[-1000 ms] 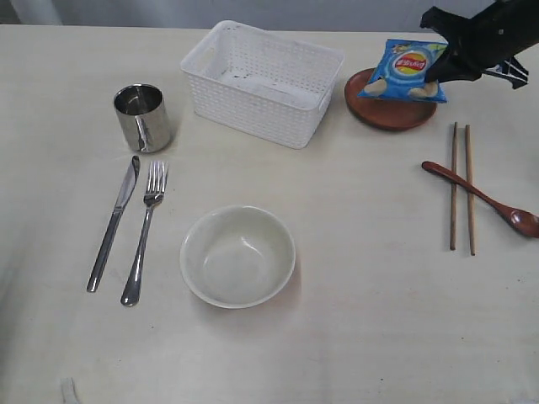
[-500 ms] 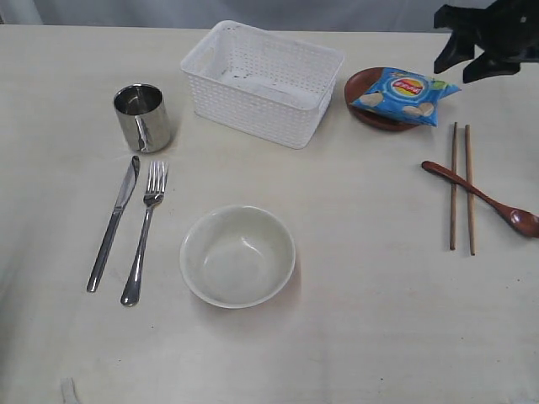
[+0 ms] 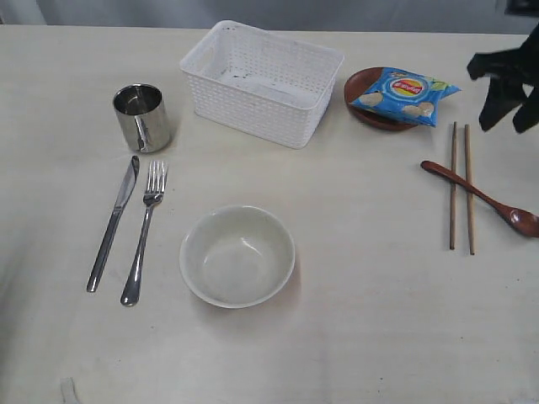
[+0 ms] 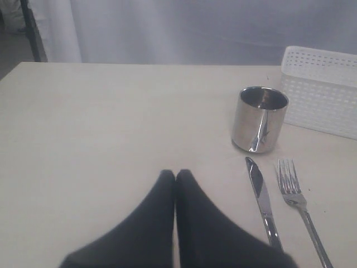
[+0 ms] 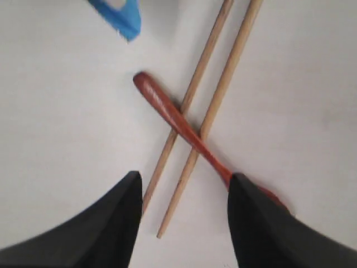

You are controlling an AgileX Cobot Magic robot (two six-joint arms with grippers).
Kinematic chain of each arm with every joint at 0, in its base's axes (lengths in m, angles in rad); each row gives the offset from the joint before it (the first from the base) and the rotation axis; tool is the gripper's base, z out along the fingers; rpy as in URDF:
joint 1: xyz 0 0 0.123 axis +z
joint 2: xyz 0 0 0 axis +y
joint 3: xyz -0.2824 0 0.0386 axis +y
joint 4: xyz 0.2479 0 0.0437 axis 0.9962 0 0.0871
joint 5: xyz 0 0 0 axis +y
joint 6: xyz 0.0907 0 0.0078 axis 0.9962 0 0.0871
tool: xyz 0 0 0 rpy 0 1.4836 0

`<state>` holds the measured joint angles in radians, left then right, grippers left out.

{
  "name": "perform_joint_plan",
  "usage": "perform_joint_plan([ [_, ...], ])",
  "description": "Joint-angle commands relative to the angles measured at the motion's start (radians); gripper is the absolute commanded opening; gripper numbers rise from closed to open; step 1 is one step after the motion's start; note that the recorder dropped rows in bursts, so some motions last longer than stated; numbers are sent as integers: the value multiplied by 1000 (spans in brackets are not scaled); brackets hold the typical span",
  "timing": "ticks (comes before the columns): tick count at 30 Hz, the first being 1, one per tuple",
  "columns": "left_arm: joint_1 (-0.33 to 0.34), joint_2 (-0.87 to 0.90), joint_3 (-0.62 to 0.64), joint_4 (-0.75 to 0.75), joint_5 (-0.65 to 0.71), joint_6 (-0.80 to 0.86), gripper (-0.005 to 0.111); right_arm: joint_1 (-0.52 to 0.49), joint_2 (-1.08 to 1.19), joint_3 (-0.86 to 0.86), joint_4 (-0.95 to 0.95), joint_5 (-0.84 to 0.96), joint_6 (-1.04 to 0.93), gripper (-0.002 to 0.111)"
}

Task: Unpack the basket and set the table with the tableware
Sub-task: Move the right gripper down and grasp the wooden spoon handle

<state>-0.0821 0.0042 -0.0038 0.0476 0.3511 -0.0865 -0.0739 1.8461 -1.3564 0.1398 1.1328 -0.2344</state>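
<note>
Pale beige table point(image 3: 379, 337) spreads beneath me. My right gripper point(image 5: 184, 178) hangs with its jaws apart and empty above the wooden spoon point(image 5: 173, 115), which crosses the chopsticks point(image 5: 191, 92). My left gripper point(image 4: 175, 174) has its jaws pressed together on nothing, near the steel cup point(image 4: 259, 119), knife point(image 4: 261, 198) and fork point(image 4: 295, 198). Farther out sit the bowl point(image 3: 237, 255), the white basket point(image 3: 253, 105), and the chip bag point(image 3: 406, 93) resting on the brown plate point(image 3: 379, 120).

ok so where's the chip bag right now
In the exterior view the chip bag lies at the upper right, resting on the brown plate just right of the white basket, with the chopsticks below and to its right.
</note>
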Motion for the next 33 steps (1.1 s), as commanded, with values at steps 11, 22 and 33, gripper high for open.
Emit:
perform_joint_plan([
  [11,3,-4,4,8,-9,4,0,80,-73,248,-55,-277,-309,46],
  [22,3,-4,4,8,-9,4,0,104,39,248,-112,-371,-424,46],
  [33,3,-4,4,8,-9,4,0,104,120,248,-122,-421,-428,44],
])
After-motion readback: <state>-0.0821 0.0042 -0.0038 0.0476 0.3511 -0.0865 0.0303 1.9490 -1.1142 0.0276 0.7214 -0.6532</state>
